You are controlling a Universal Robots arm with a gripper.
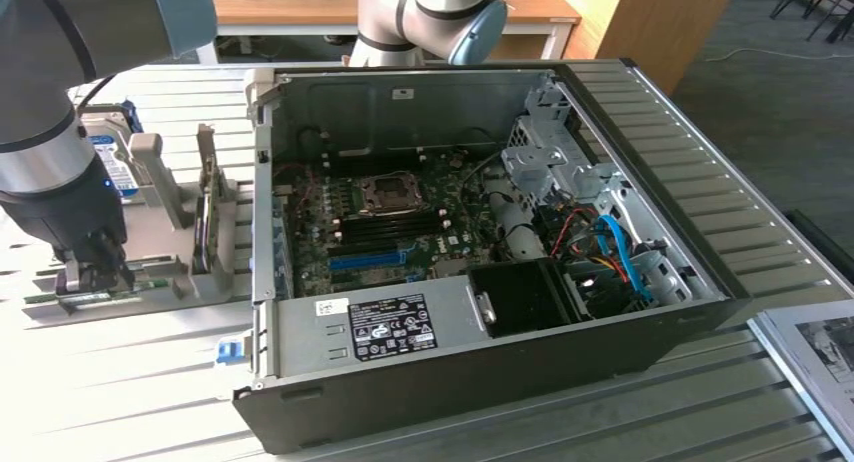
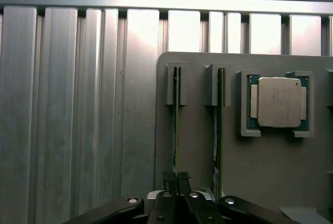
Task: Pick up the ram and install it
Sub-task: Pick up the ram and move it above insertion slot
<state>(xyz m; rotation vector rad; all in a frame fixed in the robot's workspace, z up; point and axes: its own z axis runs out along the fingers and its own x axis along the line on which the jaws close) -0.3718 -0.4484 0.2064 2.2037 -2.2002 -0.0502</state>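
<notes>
Slatted counter (image 1: 134, 402) carrying an open computer case (image 1: 467, 382), grey holder (image 1: 174, 272) beside it.
The holder is keeping the ram (image 2: 176, 130) standing on edge in a slot, free to be pinched from above; the fingers (image 2: 169, 179) are gripping its top edge, closed tight.
</notes>
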